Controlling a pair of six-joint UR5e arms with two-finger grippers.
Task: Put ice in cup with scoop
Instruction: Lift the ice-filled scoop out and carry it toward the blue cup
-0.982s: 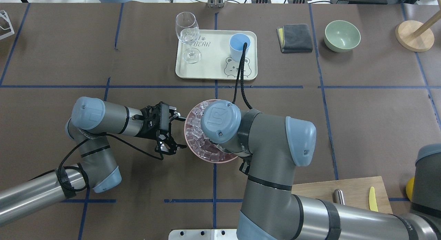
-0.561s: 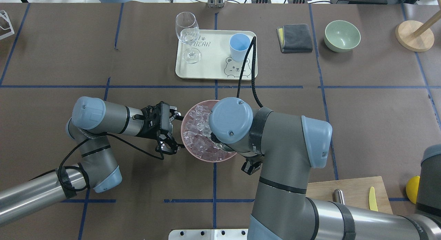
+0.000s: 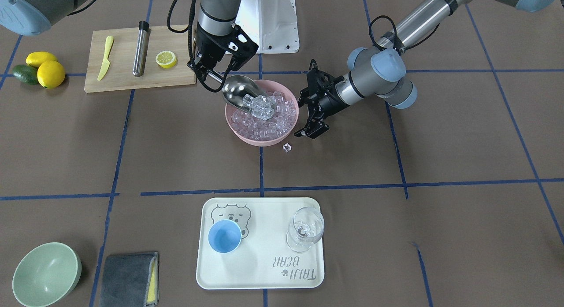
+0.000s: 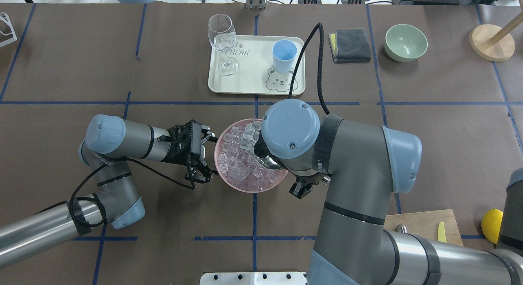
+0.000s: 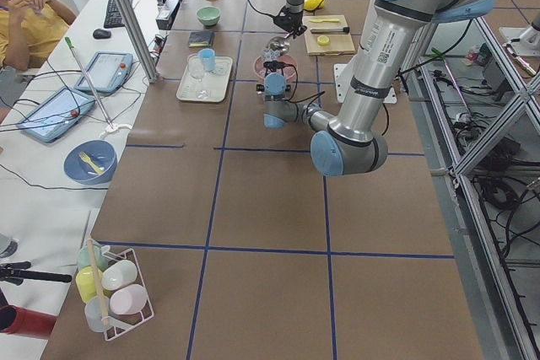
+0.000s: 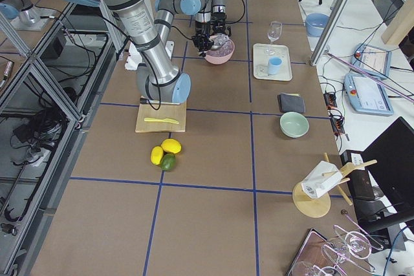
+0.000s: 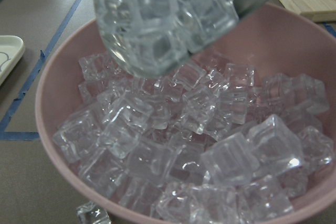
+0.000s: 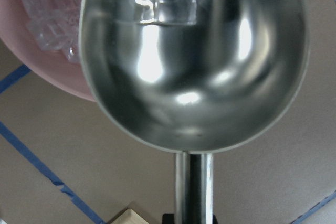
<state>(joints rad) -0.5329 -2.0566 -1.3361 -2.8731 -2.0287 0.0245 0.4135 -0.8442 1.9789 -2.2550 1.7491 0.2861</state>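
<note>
My right gripper (image 3: 212,75) is shut on the handle of the shiny steel scoop (image 3: 239,91), also seen close in the right wrist view (image 8: 194,72). The scoop is tilted above the pink bowl (image 3: 233,124) and carries a heap of ice (image 3: 261,107). More ice (image 4: 241,172) fills the bowl. One loose cube (image 3: 287,147) lies on the table by the bowl. My left gripper (image 4: 211,157) is open at the bowl's left rim. The light-blue cup (image 3: 224,235) stands empty on the cream tray (image 3: 260,271).
A wine glass (image 3: 305,230) stands on the tray beside the cup. A cutting board (image 3: 123,80) holds a yellow knife, a steel tube (image 3: 140,48) and a lemon half. Lemons and an avocado (image 3: 38,69), a green bowl (image 3: 46,274) and a grey cloth (image 3: 128,278) lie further off.
My right arm has risen, bringing the scoop up out of the pile with ice in it. The left gripper has hardly moved.
</note>
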